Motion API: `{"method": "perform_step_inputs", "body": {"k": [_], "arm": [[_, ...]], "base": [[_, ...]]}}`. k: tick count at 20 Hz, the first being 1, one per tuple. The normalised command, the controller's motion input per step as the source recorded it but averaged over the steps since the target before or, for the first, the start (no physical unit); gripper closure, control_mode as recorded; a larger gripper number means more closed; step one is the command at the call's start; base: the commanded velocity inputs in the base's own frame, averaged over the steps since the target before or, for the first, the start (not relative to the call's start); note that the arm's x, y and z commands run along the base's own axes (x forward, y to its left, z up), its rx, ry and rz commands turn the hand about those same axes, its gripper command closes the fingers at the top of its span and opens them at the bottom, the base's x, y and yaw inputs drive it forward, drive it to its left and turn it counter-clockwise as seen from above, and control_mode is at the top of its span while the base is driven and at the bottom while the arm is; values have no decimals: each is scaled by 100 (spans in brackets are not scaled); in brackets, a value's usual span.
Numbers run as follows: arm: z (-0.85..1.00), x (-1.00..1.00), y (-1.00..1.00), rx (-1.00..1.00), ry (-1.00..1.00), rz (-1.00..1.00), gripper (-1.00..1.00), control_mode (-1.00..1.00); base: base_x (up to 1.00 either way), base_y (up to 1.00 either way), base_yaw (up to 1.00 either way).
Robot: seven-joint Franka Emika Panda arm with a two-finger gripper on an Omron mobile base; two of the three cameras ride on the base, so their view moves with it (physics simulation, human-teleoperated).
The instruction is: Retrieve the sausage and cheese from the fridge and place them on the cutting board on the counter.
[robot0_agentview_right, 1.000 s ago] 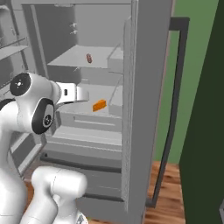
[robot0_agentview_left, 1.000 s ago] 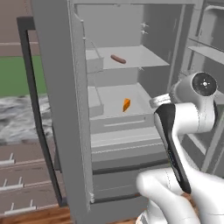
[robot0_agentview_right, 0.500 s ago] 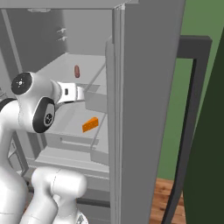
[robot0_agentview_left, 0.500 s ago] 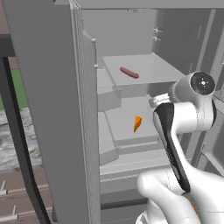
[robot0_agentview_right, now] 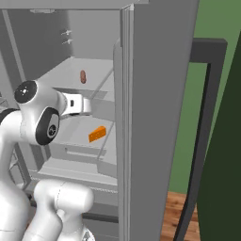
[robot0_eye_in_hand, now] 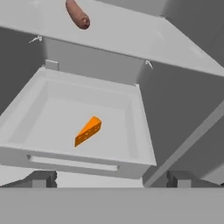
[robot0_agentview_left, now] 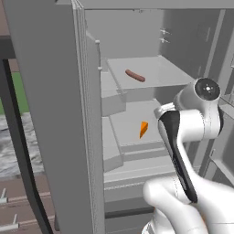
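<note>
Fridge [robot0_agentview_left: 55, 114] open. Cheese [robot0_eye_in_hand: 88, 131] lying in a shallow tray, sausage [robot0_eye_in_hand: 78, 14] on the shelf above. Pincer [robot0_eye_in_hand: 111, 178] spread wide, empty, just short of the tray's front lip. Best to clear that lip, come down over the wedge, straddle its flat sides, close gently. Worth avoiding: knocking the shelf overhead.

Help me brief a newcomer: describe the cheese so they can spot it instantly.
Look inside the open grey fridge. Below the upper shelf holding the reddish-brown sausage, the cheese lies alone in a shallow grey tray. It is a bright orange wedge, the only orange thing among grey.
</note>
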Motion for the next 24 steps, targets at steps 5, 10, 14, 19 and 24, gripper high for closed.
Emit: {"method": "perform_step_inputs", "body": {"k": [5,10,14,19,24], "arm": [[-42,0,2,4,0,0,-100,-100],[-53,0,6,7,0,0,-100,-100],[-46,5,24,8,0,-1,-100,-100],[-22,24,8,15,2,-6,-100,-100],[-28,29,0,11,7,-15,-100,-100]], "base": [[0,0,0],[0,0,0],[0,0,0],[0,0,0],[0,0,0]]}}
